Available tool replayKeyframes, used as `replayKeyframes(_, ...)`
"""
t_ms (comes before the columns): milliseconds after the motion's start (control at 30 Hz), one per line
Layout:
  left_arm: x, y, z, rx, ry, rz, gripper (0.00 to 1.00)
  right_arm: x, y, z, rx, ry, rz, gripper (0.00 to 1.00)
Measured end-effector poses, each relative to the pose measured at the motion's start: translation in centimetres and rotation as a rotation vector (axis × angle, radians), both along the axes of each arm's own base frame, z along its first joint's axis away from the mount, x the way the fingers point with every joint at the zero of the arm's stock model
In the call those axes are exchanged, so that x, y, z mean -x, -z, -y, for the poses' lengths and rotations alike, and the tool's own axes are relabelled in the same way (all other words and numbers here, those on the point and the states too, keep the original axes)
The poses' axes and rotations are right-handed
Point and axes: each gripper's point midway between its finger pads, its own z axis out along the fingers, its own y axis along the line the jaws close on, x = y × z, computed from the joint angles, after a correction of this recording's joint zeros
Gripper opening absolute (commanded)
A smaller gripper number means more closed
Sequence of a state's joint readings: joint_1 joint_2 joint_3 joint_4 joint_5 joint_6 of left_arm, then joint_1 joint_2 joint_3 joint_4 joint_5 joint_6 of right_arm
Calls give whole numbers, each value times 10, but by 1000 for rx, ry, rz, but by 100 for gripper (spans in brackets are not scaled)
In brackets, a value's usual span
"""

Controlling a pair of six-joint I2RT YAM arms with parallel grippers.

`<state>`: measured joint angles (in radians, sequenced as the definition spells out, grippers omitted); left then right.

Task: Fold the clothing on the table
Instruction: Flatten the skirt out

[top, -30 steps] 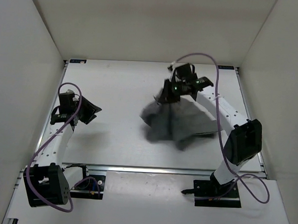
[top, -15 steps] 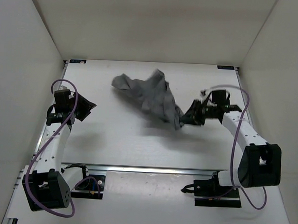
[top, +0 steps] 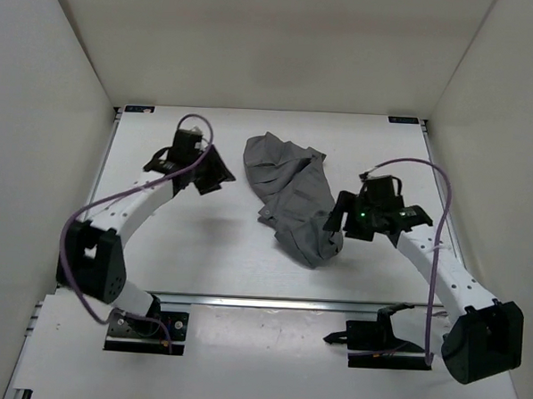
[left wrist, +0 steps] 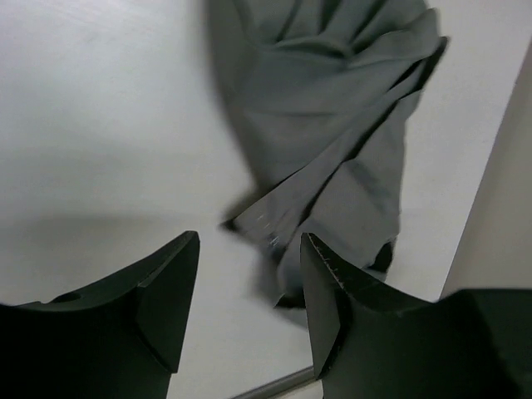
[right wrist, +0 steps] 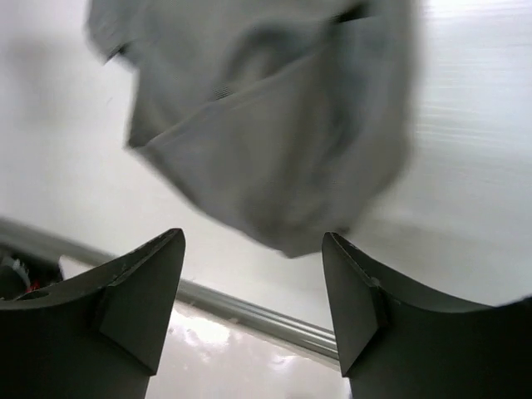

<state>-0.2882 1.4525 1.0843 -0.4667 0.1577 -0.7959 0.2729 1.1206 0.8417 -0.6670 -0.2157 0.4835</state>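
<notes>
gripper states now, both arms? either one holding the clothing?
Left gripper: open, holding nothing.
Right gripper: open, not gripping the clothing.

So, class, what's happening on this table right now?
Two robot arms are working on a grey pleated garment, which lies crumpled and unfolded on the white table. The left gripper hovers open by its left edge; the right gripper is open at its right side. Neither holds it.
</notes>
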Motion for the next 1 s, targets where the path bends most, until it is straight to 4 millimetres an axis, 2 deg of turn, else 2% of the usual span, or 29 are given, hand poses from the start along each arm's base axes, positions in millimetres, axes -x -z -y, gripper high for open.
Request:
replayKeyframes(100, -38, -7, 41, -4, 71, 26, 65, 10, 4, -38, -31, -95, -5, 72)
replayKeyframes(200, -78, -3, 70, -15, 94, 36, 65, 23, 26, -64, -26, -150, -70, 73)
replayKeyframes(367, -126, 24, 100, -45, 100, -1, 66, 27, 59, -79, 20, -182, -158, 78)
replayKeyframes(467, -142, 48, 113, -58, 98, -49, 66, 23, 74, -84, 64, -193, -194, 79)
replayKeyframes(533, -142, 69, 120, -65, 100, -98, 67, 17, 80, -90, 82, -201, -207, 77)
replayKeyframes(567, -138, 80, 122, -70, 105, -130, 66, 14, 82, -92, 89, -207, -210, 70)
replayKeyframes(600, -134, 91, 124, -75, 112, -161, 62, 10, 84, -96, 97, -218, -210, 55)
replayKeyframes(633, -129, 103, 127, -81, 123, -196, 45, 7, 86, -98, 106, -233, -207, 44)
replayKeyframes(667, -124, 114, 130, -84, 130, -227, 30, 5, 87, -100, 113, -241, -207, 22)
replayKeyframes(700, -120, 124, 132, -90, 141, -255, 4, 4, 89, -101, 121, -256, -203, 0)
replayKeyframes(733, -118, 127, 138, -75, 161, -271, 0, 2, 89, -103, 123, -266, -199, 0)
replayKeyframes(833, -113, 129, 139, -95, 203, -276, 0, 2, 86, -102, 110, -284, -192, 0)
replayKeyframes(900, -109, 131, 134, -113, 227, -280, 0, -3, 74, -97, 68, -284, -169, 0)
replayKeyframes(967, -102, 131, 125, -125, 246, -272, 0, -15, 56, -79, -3, -241, -119, 0)
replayKeyframes(1000, -94, 131, 114, -134, 248, -274, 0, -22, 47, -61, -41, -190, -87, 0)
